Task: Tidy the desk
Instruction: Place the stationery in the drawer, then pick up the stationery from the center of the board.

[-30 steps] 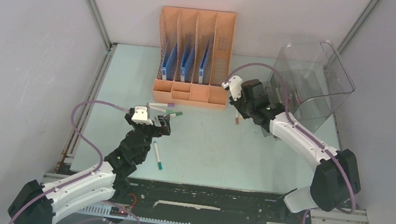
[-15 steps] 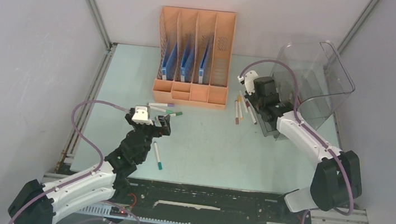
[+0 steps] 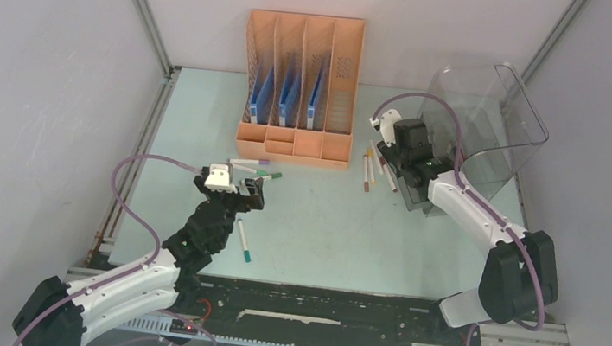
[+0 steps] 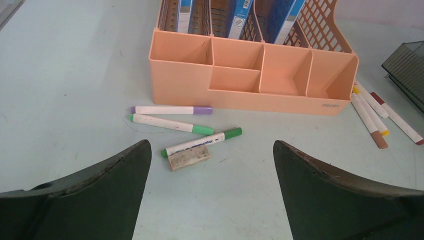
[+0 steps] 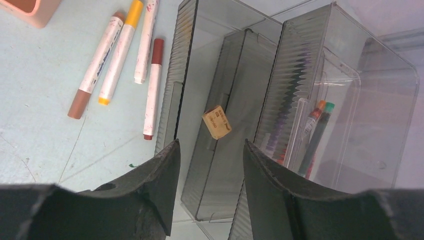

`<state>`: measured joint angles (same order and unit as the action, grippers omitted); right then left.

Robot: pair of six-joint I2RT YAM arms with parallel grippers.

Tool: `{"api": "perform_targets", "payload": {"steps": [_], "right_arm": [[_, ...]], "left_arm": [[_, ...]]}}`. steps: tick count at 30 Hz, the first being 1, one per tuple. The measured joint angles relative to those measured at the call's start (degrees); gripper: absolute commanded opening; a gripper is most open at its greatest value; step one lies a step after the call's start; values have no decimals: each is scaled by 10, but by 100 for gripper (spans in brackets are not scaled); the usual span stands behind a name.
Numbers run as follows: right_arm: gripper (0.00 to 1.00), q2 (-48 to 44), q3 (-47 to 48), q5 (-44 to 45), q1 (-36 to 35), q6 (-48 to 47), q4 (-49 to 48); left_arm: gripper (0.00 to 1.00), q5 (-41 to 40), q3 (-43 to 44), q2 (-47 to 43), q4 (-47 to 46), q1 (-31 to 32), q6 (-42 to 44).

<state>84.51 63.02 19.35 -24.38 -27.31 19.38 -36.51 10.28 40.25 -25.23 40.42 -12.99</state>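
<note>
The pale mint desk [image 3: 323,218] carries loose markers. My left gripper [image 4: 211,145] hovers wide open above bare desk, with nothing between its fingers. Just ahead of it lie a purple-capped marker [image 4: 170,109], two green-capped markers [image 4: 167,123] and a worn tan eraser [image 4: 188,157]. My right gripper [image 5: 211,144] stands open above the pulled-out smoky drawer [image 5: 235,75]. A small tan eraser [image 5: 216,121] shows in the drawer just beyond its fingertips, free of them. Left of the drawer lie several markers [image 5: 117,55] with brown, yellow and red caps.
The orange file rack [image 3: 299,85] stands at the back centre with blue folders in it. The clear smoky bin [image 3: 487,115] at the back right holds pens [image 5: 320,125]. A teal-capped marker [image 3: 243,240] lies beside the left arm. Grey walls enclose the desk.
My right gripper swung right from beside the rack to over the drawer, uncovering the markers, then opened, and the tan eraser now shows free in the drawer. The left arm has not moved.
</note>
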Motion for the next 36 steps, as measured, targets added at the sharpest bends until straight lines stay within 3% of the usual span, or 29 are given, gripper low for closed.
{"api": "perform_targets", "payload": {"steps": [27, 36], "right_arm": [[58, 0, 0, -56, -11, -20, 16], [58, 0, 0, -60, -19, -24, 23]], "left_arm": [[100, 0, 0, 2, 0, 0, 0], [100, 2, 46, 83, 30, -5, -1]]}}
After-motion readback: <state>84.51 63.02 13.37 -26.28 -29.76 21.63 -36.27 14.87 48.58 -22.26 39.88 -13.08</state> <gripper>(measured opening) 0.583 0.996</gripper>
